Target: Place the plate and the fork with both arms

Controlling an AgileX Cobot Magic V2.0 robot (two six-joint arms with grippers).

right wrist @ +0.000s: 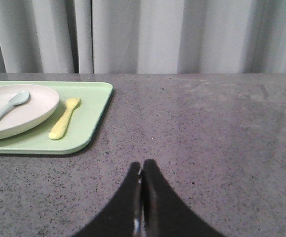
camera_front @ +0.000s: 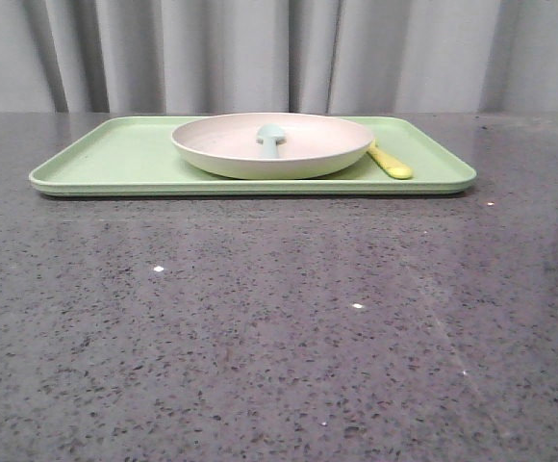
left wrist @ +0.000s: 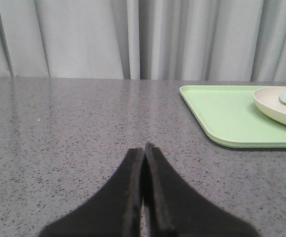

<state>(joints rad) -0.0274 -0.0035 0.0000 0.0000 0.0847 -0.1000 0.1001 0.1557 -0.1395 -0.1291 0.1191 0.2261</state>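
A: Your left hand [left wrist: 144, 150] and right hand [right wrist: 141, 168] are both pinched closed, empty. The plate [camera_front: 271, 144] and fork [right wrist: 64, 118] sit on the tray [camera_front: 115, 159].

B: Watch the spoon [camera_front: 270, 140] in the plate; tilt it and it may slide out.

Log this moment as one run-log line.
left gripper shut, idle | right gripper shut, moving | plate on tray | fork beside plate
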